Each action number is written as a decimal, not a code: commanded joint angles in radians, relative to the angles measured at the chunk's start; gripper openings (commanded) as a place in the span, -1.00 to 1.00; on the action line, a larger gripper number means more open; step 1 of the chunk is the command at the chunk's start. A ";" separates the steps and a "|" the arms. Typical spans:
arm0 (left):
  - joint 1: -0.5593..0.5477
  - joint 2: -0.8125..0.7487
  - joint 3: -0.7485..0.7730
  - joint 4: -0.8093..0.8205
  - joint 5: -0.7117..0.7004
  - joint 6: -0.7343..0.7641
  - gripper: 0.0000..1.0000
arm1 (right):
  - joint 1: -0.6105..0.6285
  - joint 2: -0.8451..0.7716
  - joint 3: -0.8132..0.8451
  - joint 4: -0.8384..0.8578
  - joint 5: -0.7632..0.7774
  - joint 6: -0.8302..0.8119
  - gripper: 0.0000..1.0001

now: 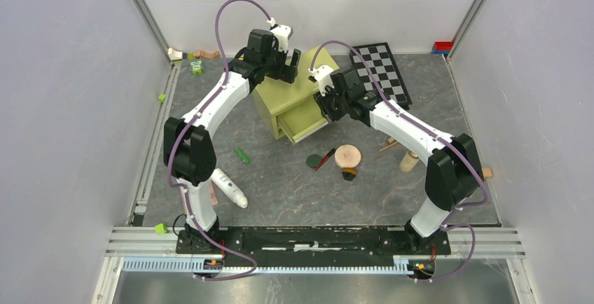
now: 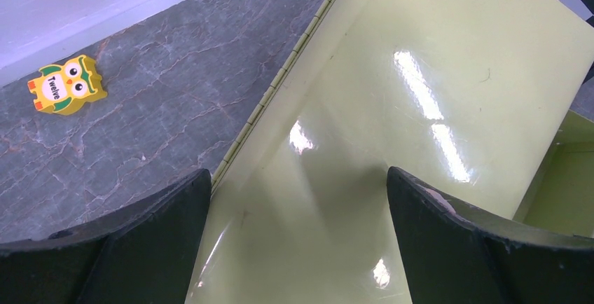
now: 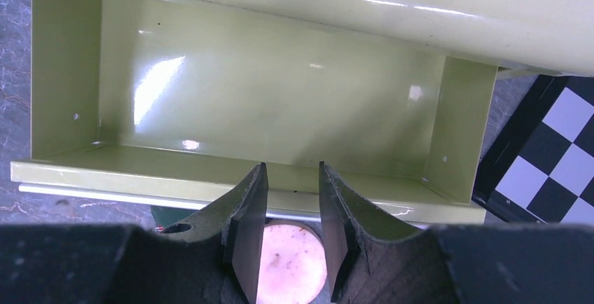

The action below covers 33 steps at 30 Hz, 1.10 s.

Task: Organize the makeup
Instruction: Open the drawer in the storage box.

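Note:
A round peach compact, a dark green disc and a red stick lie on the table in front of the yellow-green drawer box. A small dark-and-tan jar sits just below the compact. A beige gold-capped bottle lies to the right, and a white tube lies at the left. My right gripper hangs over the front edge of the open, empty drawer, jaws slightly apart and holding nothing; the compact shows below them. My left gripper is wide open over the box's glossy top. The eyeshadow palette is out of view.
A black-and-white checkerboard lies behind the box on the right. A yellow owl block lies left of the box. A small green piece lies near the left arm. Toy blocks sit at the back left corner.

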 commanded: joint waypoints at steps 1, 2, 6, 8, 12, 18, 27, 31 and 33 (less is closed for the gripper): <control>-0.004 0.027 -0.014 -0.094 -0.043 0.054 1.00 | 0.005 -0.060 -0.013 -0.024 -0.027 0.018 -0.21; -0.005 0.035 0.003 -0.110 -0.043 0.052 1.00 | 0.005 -0.061 -0.015 -0.004 -0.017 0.031 -0.20; -0.004 0.033 0.003 -0.109 -0.015 0.040 1.00 | 0.005 -0.051 -0.005 0.092 -0.020 0.082 -0.18; -0.004 0.030 -0.002 -0.106 -0.016 0.039 1.00 | 0.005 -0.031 0.006 0.129 -0.049 0.113 -0.18; -0.005 0.031 -0.003 -0.105 -0.010 0.036 1.00 | 0.005 0.019 0.034 0.153 -0.082 0.157 -0.18; -0.004 0.037 -0.001 -0.105 -0.005 0.031 1.00 | 0.006 0.030 -0.021 0.148 -0.085 0.166 -0.19; -0.004 0.050 0.001 -0.106 -0.011 0.031 1.00 | 0.017 0.032 -0.020 -0.041 -0.046 0.039 -0.20; -0.004 0.057 0.003 -0.108 -0.015 0.031 1.00 | 0.016 0.024 -0.003 -0.114 -0.006 0.008 -0.22; -0.004 0.060 0.001 -0.108 -0.014 0.031 1.00 | 0.016 0.020 0.005 -0.132 -0.006 0.005 -0.22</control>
